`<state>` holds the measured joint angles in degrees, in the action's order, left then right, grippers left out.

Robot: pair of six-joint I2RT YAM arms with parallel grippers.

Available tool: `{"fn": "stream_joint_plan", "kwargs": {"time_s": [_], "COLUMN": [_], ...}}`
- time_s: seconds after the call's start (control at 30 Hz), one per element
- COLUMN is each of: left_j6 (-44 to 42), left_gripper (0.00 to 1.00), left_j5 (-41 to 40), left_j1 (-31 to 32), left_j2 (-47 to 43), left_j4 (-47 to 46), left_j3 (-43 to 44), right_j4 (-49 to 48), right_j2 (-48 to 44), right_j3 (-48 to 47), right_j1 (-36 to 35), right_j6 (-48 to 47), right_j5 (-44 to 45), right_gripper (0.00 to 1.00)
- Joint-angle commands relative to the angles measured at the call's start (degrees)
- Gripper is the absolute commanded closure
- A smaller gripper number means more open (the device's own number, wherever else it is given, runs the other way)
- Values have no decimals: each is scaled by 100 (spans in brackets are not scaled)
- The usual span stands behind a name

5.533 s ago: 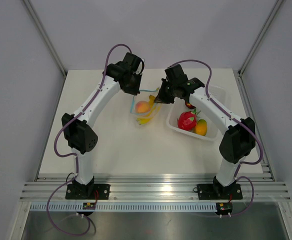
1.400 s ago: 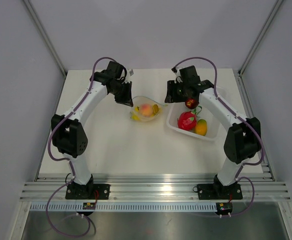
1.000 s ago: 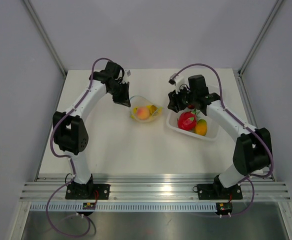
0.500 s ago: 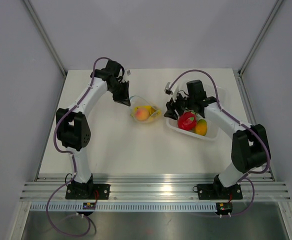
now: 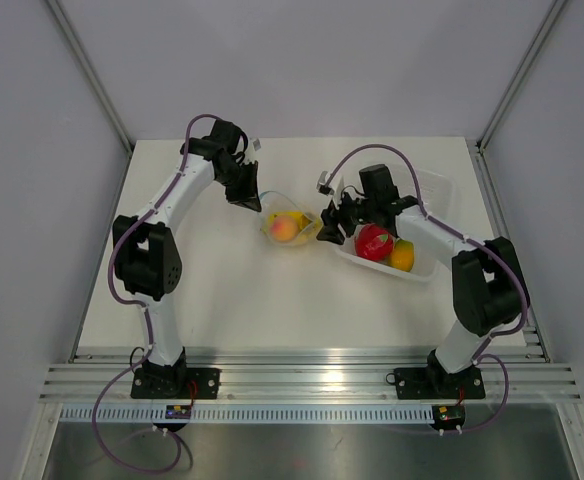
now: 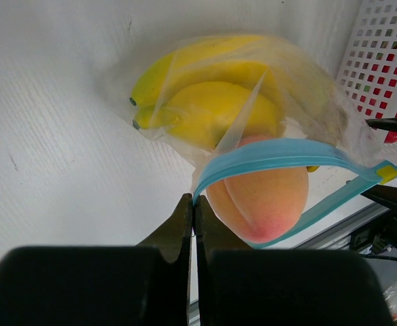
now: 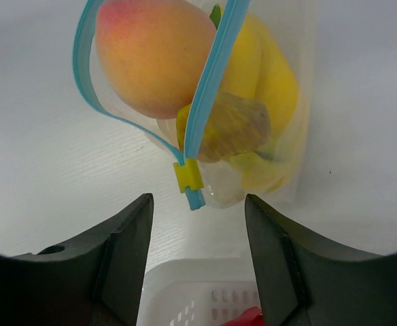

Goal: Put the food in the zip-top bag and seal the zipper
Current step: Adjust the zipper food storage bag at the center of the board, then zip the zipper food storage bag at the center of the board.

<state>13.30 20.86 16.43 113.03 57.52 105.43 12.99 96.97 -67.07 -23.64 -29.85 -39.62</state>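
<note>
**Left wrist view: bag held by its corner**

The left gripper (image 6: 193, 207) pinches the zipper (image 6: 280, 151) end, low centre. The bag (image 5: 290, 228), mid-frame from above, holds peach (image 6: 263, 200) and bananas (image 6: 205, 102). The right gripper (image 7: 198, 217), jaws spread, faces its open mouth.

Your stock: two arms, matched pair.
- Left arm (image 5: 177, 200), right arm (image 5: 434, 236): white tubular links, rounded black joint housings (image 5: 144, 265).
- Purple cable (image 5: 200, 122): one per arm, looped outside links, wrist down to base.
- Black base plates (image 5: 177, 383): flat, one under each arm; small orange-marked tag (image 5: 179, 411) just below each.
- Left gripper (image 6: 193, 204), right gripper (image 7: 198, 197): matte black fingers (image 7: 127, 231), smooth, tapering to narrow tips.
</note>
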Motion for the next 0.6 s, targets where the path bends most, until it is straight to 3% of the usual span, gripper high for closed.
{"fn": "stream_joint_plan", "kwargs": {"time_s": [0.0, 0.23, 0.33, 0.57], "left_j6": [-56, -38, -38, -29], "left_gripper": [100, 100, 100, 100], "left_j5": [199, 216, 252, 260], "left_j1": [-34, -34, -34, -43], "left_j2": [0, -27, -36, -53], "left_j4": [-12, -48, -48, -48], "left_j3": [189, 119, 118, 101], "right_j4": [-605, -754, -737, -895], "right_j2": [94, 305, 384, 358], "right_j3": [-272, -368, -403, -316], "right_j1": [-44, -53, -80, -88], "right_j6": [207, 409, 418, 462], "right_j5": [-2, -213, -283, -187], "right_gripper": [37, 42, 50, 83]}}
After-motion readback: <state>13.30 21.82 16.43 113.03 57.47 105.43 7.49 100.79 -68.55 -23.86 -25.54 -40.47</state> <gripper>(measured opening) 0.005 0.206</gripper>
